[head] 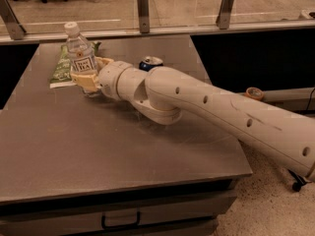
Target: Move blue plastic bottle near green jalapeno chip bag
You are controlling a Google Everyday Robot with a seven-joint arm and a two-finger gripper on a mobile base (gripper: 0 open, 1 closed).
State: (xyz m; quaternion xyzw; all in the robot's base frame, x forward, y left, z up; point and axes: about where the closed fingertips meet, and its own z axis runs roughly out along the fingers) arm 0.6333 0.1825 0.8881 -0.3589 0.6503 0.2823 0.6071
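The blue plastic bottle (81,53) is clear with a white cap and a white "TEAS' TEA" label. It stands upright at the table's far left. My gripper (87,77) is opening around the bottle's lower half, its cream fingers (82,80) on either side. The green jalapeno chip bag (63,67) lies flat just behind and left of the bottle, partly hidden by it. My white arm reaches in from the lower right across the table.
A short dark-blue soda can (150,63) stands behind my wrist, right of the bottle. The grey table (98,151) has a drawer handle at its front. A railing with glass panels runs behind the table. A roll of tape (254,93) lies at right.
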